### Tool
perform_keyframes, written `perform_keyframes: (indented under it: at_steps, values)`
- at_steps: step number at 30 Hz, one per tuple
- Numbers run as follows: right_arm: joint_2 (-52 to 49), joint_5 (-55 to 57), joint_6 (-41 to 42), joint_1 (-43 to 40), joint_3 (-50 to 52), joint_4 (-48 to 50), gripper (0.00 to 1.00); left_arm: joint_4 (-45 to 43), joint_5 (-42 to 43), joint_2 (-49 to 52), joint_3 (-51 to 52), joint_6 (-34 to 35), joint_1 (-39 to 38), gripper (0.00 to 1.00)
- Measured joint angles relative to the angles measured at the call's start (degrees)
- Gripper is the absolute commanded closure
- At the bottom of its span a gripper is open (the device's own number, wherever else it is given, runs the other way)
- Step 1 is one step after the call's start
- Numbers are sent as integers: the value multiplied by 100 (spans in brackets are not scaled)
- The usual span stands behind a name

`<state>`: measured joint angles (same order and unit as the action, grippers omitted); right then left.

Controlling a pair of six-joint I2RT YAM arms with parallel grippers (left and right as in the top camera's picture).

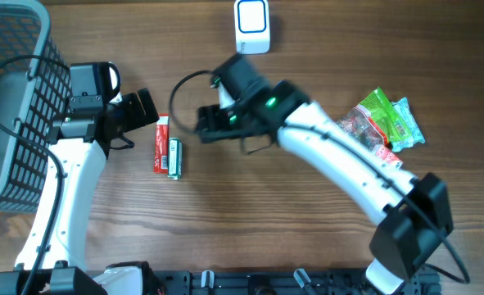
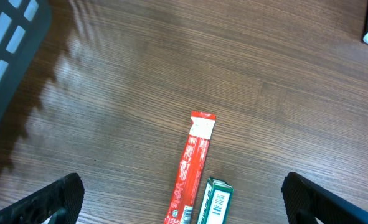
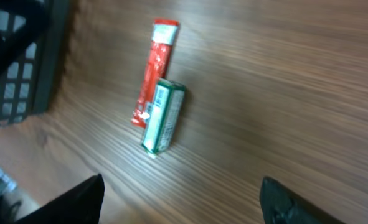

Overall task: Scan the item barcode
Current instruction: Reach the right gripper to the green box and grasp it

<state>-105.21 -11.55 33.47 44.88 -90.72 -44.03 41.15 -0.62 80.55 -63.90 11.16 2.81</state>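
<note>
Holding my left gripper (image 1: pixel 147 108) spread wide above the wooden table (image 1: pixel 250 213), I am carrying nothing in it. Its two dark fingertips (image 2: pixel 53 200) are showing far apart at the lower corners of the left wrist view. My right gripper (image 1: pixel 199 124) is closing but still mostly open, and nothing is lying between its fingers.

The green box (image 1: pixel 174 158) is lying flat on the table, near both my grippers but not touching either. It is lying just beside the red stick packet (image 1: pixel 160 143), and they seem to be touching along one side. The barcode (image 2: pixel 218 204) on the box is facing up.

The white scanner (image 1: pixel 251 26) is standing at the far edge, well apart from the box. The grey basket (image 1: pixel 12 98) is sitting at my left, and some snack bags (image 1: pixel 385 123) are lying at my right.
</note>
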Motion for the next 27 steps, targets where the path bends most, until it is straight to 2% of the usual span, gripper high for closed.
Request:
perform_keyframes:
  at_steps: [4,8,13,24,27]
  values:
    - [-13,977,713,839,791,1285,36,0,0,0,0,0,0,0]
    - [-79,2013,966,1464,1397,2109,37,0,0,0,0,0,0,0]
    - [-507,3012,807,1956,1458,2802,40,0,0,0,0,0,0,0]
    - [-1294,3329,627,2055,1460,4048,40,0,0,0,0,0,0,0]
    - [-1539,3351,629,2055,1460,4065,46,0,0,0,0,0,0,0]
